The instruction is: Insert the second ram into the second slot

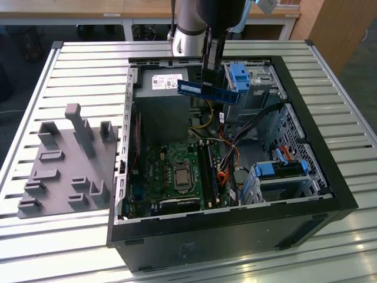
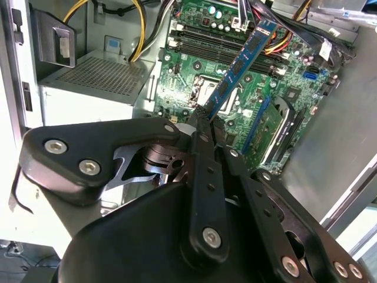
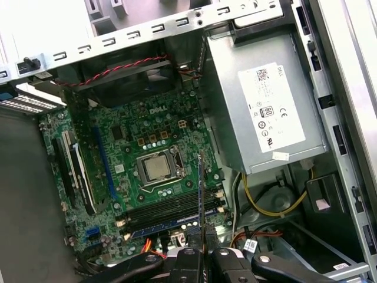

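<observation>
Exterior view: jaws clenched on second ram, held in air above open case, well apart from memory slots. Carry step, likely; insertion calls for lining edge with second slot.

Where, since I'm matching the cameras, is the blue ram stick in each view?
Exterior view: second ram in the gripper, above the open case.
Second wrist view: second ram slanting over the motherboard.
First wrist view: second ram edge-on, beside the processor socket.
Shared landmark: grey power supply.
</observation>
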Available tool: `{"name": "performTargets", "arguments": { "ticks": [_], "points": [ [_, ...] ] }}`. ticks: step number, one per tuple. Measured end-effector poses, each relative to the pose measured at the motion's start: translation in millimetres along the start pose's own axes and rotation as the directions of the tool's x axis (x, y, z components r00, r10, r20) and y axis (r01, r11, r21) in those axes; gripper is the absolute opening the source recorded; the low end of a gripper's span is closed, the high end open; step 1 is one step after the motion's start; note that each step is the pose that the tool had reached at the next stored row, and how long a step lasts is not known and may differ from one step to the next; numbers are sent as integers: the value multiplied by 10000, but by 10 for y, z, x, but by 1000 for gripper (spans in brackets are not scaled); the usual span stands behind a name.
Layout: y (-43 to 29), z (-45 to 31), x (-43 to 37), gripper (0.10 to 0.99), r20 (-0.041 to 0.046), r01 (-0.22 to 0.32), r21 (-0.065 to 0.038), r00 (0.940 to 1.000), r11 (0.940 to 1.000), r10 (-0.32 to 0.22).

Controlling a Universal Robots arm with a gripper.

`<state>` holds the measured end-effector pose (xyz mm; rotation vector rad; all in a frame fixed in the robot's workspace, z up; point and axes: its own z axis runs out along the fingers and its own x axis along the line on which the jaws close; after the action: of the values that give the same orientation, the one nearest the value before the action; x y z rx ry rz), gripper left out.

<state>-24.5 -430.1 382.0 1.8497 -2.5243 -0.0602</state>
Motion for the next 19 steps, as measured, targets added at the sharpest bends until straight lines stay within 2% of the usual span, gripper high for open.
{"name": "performTargets", "arguments": {
  "ticks": [19],
  "points": [
    [0, 0, 0, 137, 15, -385, 5, 9993, 9993, 385]
  ]
}}
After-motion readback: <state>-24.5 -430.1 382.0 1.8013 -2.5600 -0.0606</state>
